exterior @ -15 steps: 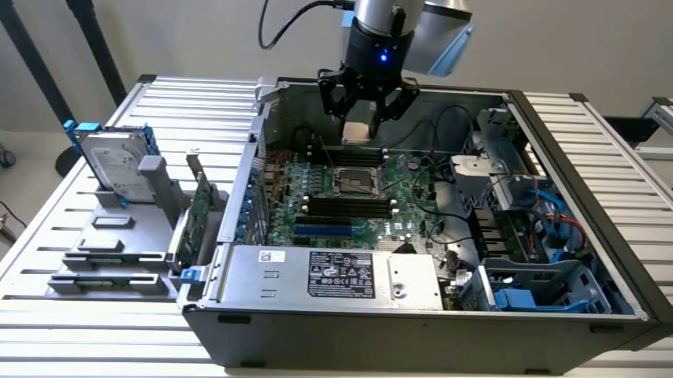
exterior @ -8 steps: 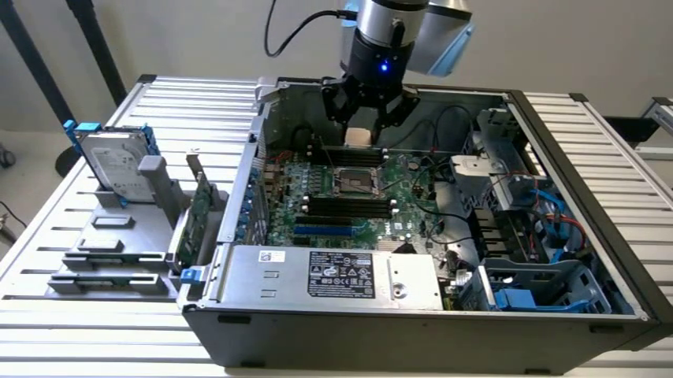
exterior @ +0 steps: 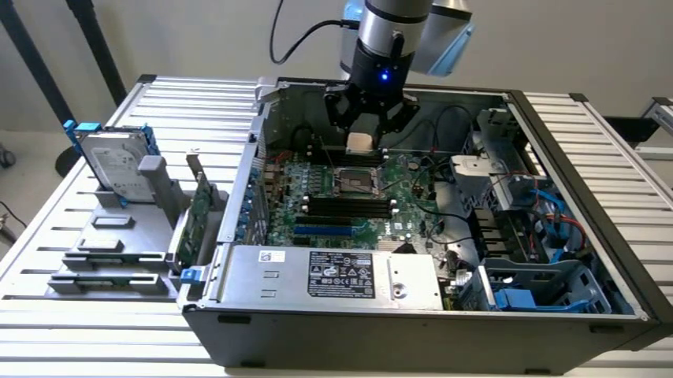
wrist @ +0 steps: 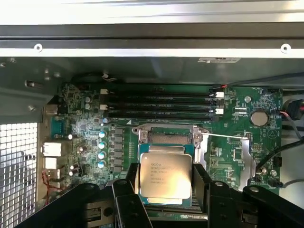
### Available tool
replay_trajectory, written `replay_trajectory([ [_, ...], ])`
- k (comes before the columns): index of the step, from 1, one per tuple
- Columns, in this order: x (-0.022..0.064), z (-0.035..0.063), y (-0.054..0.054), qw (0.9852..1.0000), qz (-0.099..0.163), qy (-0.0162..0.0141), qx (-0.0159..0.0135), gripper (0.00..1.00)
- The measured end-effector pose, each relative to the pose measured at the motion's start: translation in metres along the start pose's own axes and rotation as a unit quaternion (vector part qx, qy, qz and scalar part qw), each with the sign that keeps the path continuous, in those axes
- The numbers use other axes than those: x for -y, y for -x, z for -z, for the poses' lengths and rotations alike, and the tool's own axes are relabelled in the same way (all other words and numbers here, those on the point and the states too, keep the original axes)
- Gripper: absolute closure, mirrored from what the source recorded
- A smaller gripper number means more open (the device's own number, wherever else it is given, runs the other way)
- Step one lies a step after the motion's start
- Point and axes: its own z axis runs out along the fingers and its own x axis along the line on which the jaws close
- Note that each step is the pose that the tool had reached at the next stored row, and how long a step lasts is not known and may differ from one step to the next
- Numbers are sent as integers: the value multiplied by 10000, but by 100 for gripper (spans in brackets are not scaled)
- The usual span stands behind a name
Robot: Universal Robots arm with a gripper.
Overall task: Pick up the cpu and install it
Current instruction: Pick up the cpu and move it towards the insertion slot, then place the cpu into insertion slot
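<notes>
Hand [exterior: 361, 140] grasping cpu [wrist: 164, 177] by edges, hovering above socket [exterior: 358, 181]. Install step; seating likely needs square alignment, gentle descent.

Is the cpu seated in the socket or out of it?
Out: the gripper holds the cpu between its fingers, raised above the socket.

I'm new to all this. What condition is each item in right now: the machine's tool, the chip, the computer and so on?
tool: closed on the cpu, gripping two opposite edges.
cpu: held clear above the socket, metal lid up, not seated.
socket: empty.
computer case: lying on its side, open, inside exposed.
hard drive: standing upright in a grey holder outside the case.
</notes>
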Motion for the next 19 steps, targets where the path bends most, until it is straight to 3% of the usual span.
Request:
replay_trajectory([
  [12, -26, -218, 44, 10000, -37, 4, 9, 45],
  [19, -25, -228, 45, 10000, -37, 3, 7, 45],
])
